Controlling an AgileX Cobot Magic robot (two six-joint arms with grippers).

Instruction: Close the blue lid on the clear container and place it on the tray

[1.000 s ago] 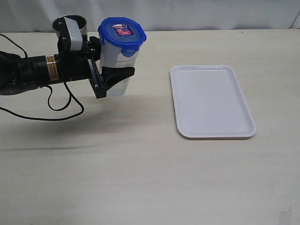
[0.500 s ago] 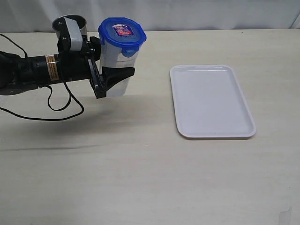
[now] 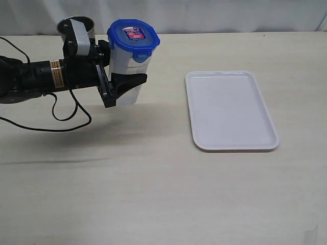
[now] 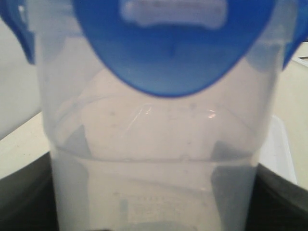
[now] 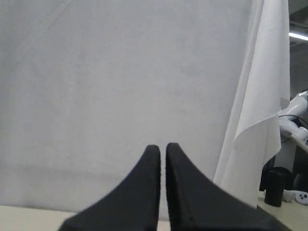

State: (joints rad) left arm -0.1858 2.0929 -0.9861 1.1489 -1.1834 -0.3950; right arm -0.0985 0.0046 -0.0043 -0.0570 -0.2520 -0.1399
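1. One clear container (image 3: 126,64), held up in the left gripper.
2. One blue lid (image 3: 134,34), on top of that container.
3. One tray (image 3: 231,109), on the right.
4. One steel cup (image 3: 90,25), far left.
5. Two grippers: left gripper (image 3: 130,71), right gripper (image 5: 162,149).
6. One table (image 3: 163,194).

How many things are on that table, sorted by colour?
Grey metal: 1, the cup
White: 1, the tray
Total: 2
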